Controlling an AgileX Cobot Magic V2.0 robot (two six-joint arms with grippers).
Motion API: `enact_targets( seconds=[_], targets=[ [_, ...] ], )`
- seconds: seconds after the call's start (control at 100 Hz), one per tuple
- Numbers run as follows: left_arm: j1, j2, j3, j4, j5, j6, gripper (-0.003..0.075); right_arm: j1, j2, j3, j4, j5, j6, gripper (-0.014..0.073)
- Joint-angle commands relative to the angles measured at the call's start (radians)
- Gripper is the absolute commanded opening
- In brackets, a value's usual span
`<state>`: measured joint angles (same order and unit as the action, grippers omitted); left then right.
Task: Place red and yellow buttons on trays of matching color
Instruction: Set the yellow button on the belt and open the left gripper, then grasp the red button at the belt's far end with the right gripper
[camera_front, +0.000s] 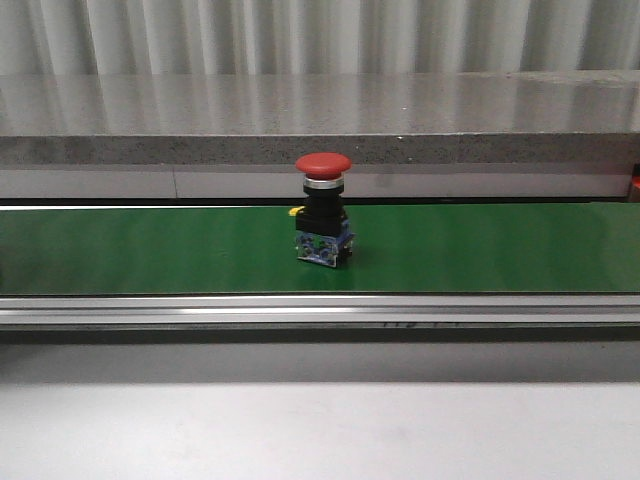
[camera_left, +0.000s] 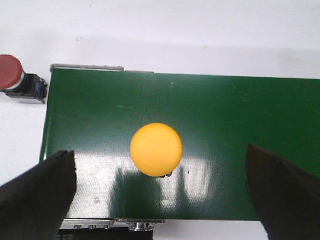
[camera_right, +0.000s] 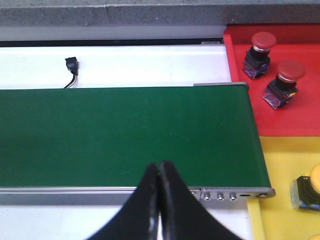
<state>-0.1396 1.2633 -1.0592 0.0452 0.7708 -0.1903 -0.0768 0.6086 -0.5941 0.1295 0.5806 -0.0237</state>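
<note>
A red button (camera_front: 323, 217) stands upright on the green conveyor belt (camera_front: 150, 250) in the front view. In the left wrist view a yellow button (camera_left: 156, 149) stands on the belt (camera_left: 225, 115) between the wide-apart fingers of my open left gripper (camera_left: 161, 187), which hangs above it. Another red button (camera_left: 20, 80) lies on the white table beside the belt's end. My right gripper (camera_right: 159, 170) is shut and empty over the belt's near edge. The red tray (camera_right: 300, 110) holds two red buttons (camera_right: 260, 48) (camera_right: 284, 82); the yellow tray (camera_right: 285, 165) holds two yellow buttons (camera_right: 309, 191).
A grey stone ledge (camera_front: 320, 120) runs behind the belt. A small black plug with a cable (camera_right: 73, 67) lies on the white table behind the belt. The belt's metal frame (camera_right: 225, 194) has screws near the yellow tray.
</note>
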Motion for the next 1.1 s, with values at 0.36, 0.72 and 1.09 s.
enact_targets(
  seconds=[0.36, 0.72, 1.09],
  targets=[
    [-0.010, -0.346, 0.110, -0.009, -0.085, 0.044, 0.0650, 0.002, -0.001, -0.026, -0.002, -0.065, -0.010, -0.0067],
    [-0.010, -0.659, 0.377, -0.009, -0.189, 0.047, 0.0447, 0.002, -0.001, -0.026, -0.002, -0.065, -0.010, -0.0067],
    [-0.010, -0.744, 0.463, -0.009, -0.196, 0.047, -0.0019, 0.002, -0.001, -0.026, -0.002, -0.065, -0.010, -0.0067]
  ],
)
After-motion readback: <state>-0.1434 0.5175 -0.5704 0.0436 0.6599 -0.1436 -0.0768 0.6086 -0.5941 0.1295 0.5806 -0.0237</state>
